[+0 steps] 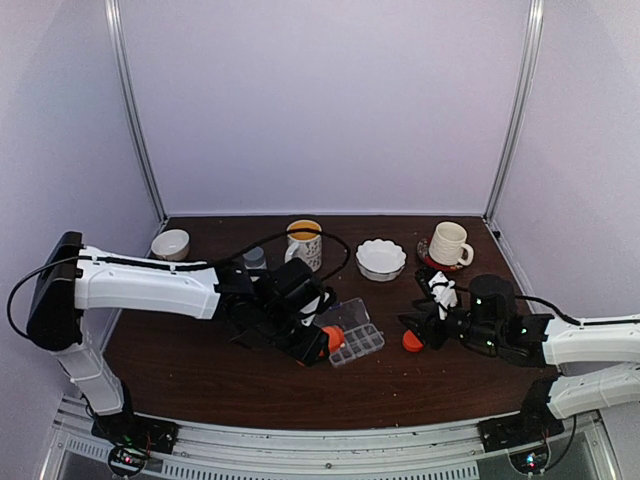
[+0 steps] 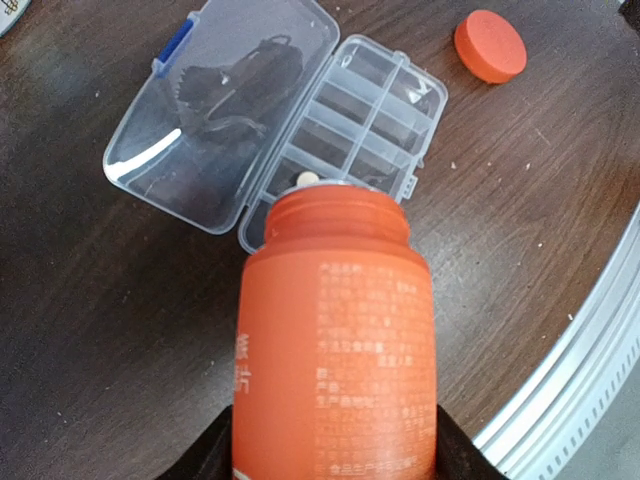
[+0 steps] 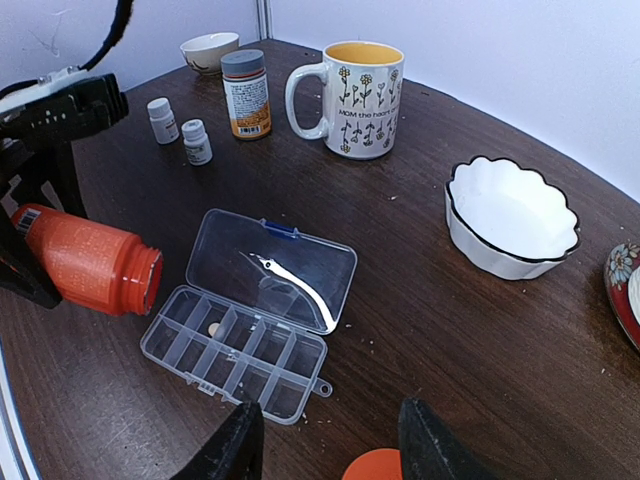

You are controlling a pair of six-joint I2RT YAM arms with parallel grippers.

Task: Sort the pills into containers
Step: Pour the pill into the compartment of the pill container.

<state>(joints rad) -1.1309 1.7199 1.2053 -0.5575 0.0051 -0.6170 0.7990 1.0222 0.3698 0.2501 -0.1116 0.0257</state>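
Observing left gripper (image 2: 335,460) clamped on the body of the orange bottle (image 2: 335,330). The bottle is tipped nearly level, its uncapped mouth aimed at the pill box (image 3: 285,385) and just short of one end of it

Pill box sits on the table (image 3: 450,330), opened, with the clear lid (image 3: 275,265) laid flat beside the compartments (image 2: 385,120)

One pale pill (image 3: 213,329) lies in a compartment of the row next to the lid hinge, close to the end of the pill box that faces the bottle mouth

Right gripper (image 3: 330,420) is off the end of the pill box away from the orange bottle, jaws parted, grasping nothing

Orange cap (image 2: 490,45) lies flat on the table near the pill box, off that same end, with nothing touching it in the left wrist view

Two small white bottles (image 3: 178,130), a grey-capped bottle (image 3: 245,92) and a floral mug (image 3: 355,95) stand beyond the pill box on its lid side
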